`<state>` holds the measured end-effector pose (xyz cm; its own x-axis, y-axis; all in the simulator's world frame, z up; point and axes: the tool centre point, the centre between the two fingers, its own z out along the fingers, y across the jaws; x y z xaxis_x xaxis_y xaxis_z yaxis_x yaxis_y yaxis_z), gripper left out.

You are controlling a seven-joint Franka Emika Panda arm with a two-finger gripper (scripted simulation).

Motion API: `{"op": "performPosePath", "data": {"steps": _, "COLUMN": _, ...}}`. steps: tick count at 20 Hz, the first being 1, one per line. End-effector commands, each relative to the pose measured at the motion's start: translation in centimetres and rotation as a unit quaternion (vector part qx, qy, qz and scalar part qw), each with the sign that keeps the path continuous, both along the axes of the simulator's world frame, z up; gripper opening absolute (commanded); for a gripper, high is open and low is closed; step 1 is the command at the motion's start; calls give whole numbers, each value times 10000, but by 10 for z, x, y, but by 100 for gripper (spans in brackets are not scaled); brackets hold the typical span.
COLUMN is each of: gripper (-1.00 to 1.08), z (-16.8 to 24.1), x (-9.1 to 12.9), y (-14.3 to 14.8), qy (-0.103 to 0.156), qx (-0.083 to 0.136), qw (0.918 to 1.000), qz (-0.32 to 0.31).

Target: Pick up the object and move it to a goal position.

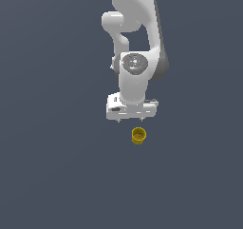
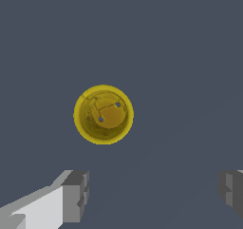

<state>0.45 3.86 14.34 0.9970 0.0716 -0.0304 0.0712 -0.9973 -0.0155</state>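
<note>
Wrist view: upright cup (image 2: 103,114), mouth up

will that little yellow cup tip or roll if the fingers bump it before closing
The yellow cup stands upright, open top up, so it probably sits stable. Being small and hollow, it likely weighs little and could slide or tip from a sideways knock. Its round wall would then let it roll. The fingers aren't touching it.

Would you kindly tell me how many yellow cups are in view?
1. The small yellow hollow-topped cup stands on the dark floor just ahead of the open white gripper, outside its jaws.
</note>
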Motion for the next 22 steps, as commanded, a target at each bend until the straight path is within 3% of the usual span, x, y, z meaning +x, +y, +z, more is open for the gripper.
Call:
{"op": "performPosePath", "data": {"steps": 1, "gripper": 100, "z": -10, "x": 8, "y": 9, "qy": -32, "qx": -17, "qw": 9999, "qz": 146}}
{"op": "performPosePath", "data": {"steps": 11, "gripper": 100, "z": -44, "x": 30, "y": 42, "qy": -151, "qx": -54, "qw": 9980, "qz": 616}}
{"op": "performPosePath", "data": {"steps": 22, "gripper": 100, "z": -61, "x": 31, "y": 44, "qy": -154, "qx": -55, "qw": 9978, "qz": 648}}
